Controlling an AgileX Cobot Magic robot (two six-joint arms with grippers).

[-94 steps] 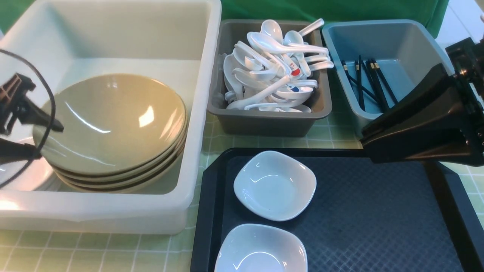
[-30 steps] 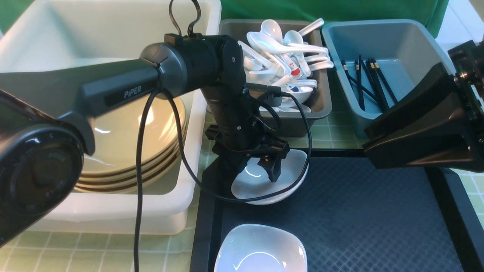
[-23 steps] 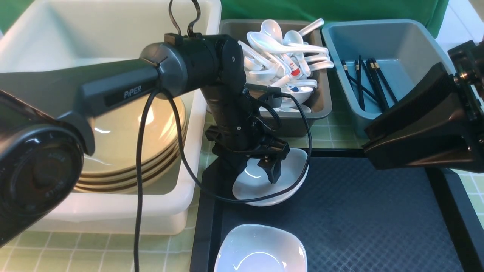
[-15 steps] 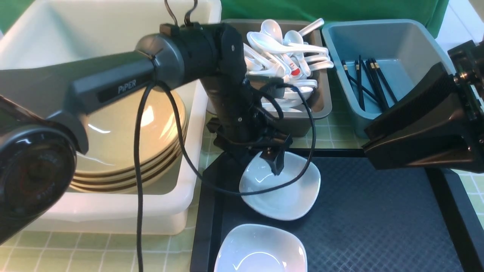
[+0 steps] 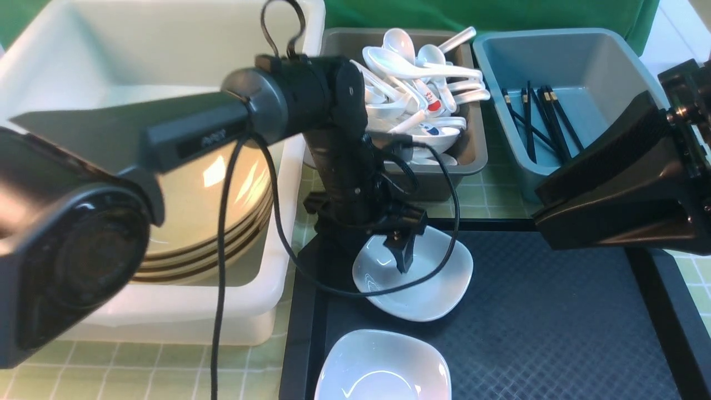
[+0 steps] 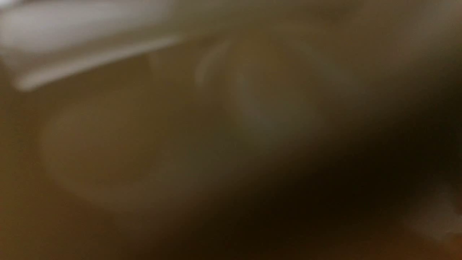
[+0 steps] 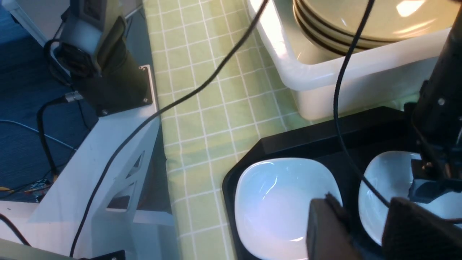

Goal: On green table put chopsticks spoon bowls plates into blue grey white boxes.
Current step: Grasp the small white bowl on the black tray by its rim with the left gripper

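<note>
Three seconds back the left arm was parked out at 9 o'clock and the plate (image 5: 433, 289) lay untouched at the 11 o'clock corner of the black tray (image 5: 555, 333). Since then the left gripper (image 5: 377, 253) has been swung in and dropped onto it. The plate was tipped up a second ago and has now been let back flatter, nudged a touch towards 3 o'clock.

One finger (image 5: 402, 258) is seen inside the dish and the other is hidden under the wrist, so clamped or not can't be told. The left wrist view is just brown blur.

So the pick probably isn't settled yet, and the carry to the white box (image 5: 166, 328) at 9 o'clock, where the bowls (image 5: 233, 183) are stacked, is still owed.

The second plate (image 5: 383, 366) is left waiting at 6 o'clock. The right gripper (image 7: 362, 202) is held up at 3 o'clock with its fingers apart and nothing between.

Writing: the arm lettering, readable as "PiPER" half a second ago, is smeared now. The red and blue marks on the spoons (image 5: 422, 72) at 12 o'clock are too small to be read.
</note>
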